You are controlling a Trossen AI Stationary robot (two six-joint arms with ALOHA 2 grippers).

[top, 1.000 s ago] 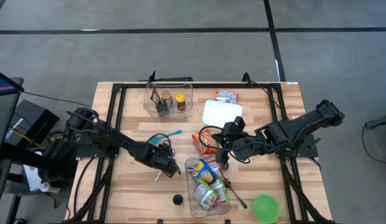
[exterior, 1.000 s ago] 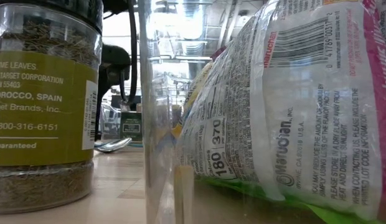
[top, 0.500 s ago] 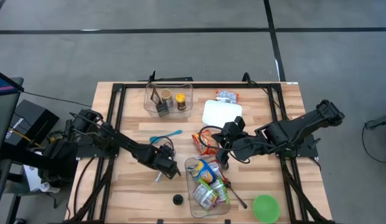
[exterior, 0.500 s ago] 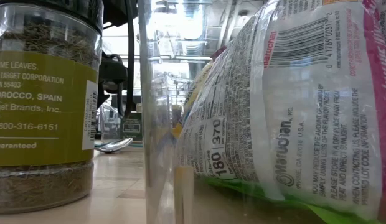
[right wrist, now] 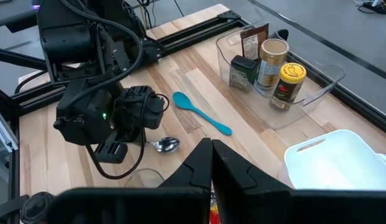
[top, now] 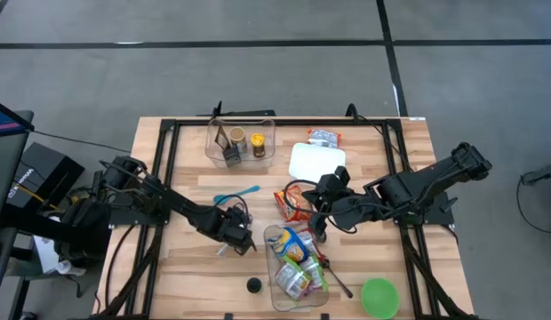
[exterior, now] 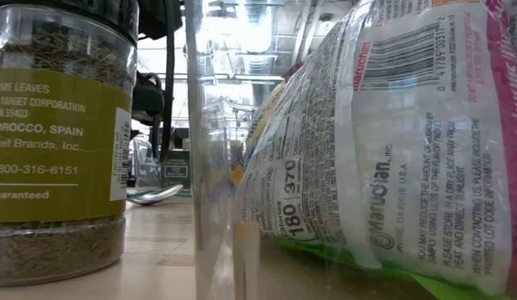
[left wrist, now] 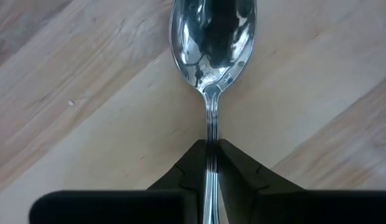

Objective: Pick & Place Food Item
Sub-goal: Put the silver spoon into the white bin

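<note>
While the wooden table [top: 191, 267] carries everything, the left arm reaches from the left edge toward its middle and the right arm comes in from the right side. Near the front edge a clear bin [top: 296, 271] holds packaged food, including a noodle packet [exterior: 383, 142] that presses against its wall in the low view. A second clear bin [top: 241, 142] at the back holds spice jars, with a white tray [top: 316, 162] just beside it. An orange snack bag [top: 291, 204] lies between the tray and the front bin. A green bowl [top: 379, 298] sits at the front right corner. A blue spoon [top: 236, 193] lies near the middle. The left gripper [left wrist: 209, 163] is low over the wood beside the front bin, its fingers clamped on the handle of a metal spoon [left wrist: 213, 46], whose bowl lies flat on the table. The right gripper [right wrist: 211, 163] hovers above the snack bag, fingers pressed together and holding nothing.
</note>
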